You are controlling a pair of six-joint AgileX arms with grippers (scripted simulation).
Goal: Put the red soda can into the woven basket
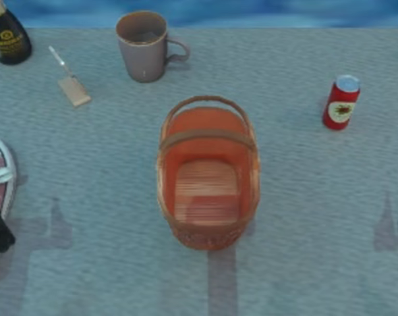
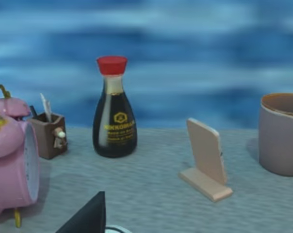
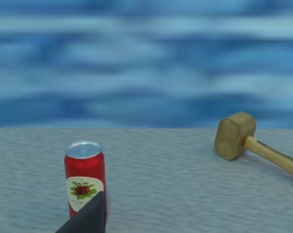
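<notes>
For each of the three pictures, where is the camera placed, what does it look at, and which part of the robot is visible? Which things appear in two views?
Top view: above the table, looking down on the woven basket; left arm's dark edge shows.
Left wrist view: low, facing the soy-sauce bottle; dark gripper tip.
Right wrist view: low, facing the red soda can; dark gripper tip.
Shared: bottle, mug and can also appear in the top view.

The red soda can (image 1: 341, 103) looks like smooth painted metal with a bare silvery top; the woven basket (image 1: 207, 172) is rough wicker with a slatted floor. The table (image 1: 304, 210) wears matt, cloth-like grey; the soy-sauce bottle (image 2: 114, 109) gleams glossy, and the mallet (image 3: 236, 136) looks like matt wood.
</notes>
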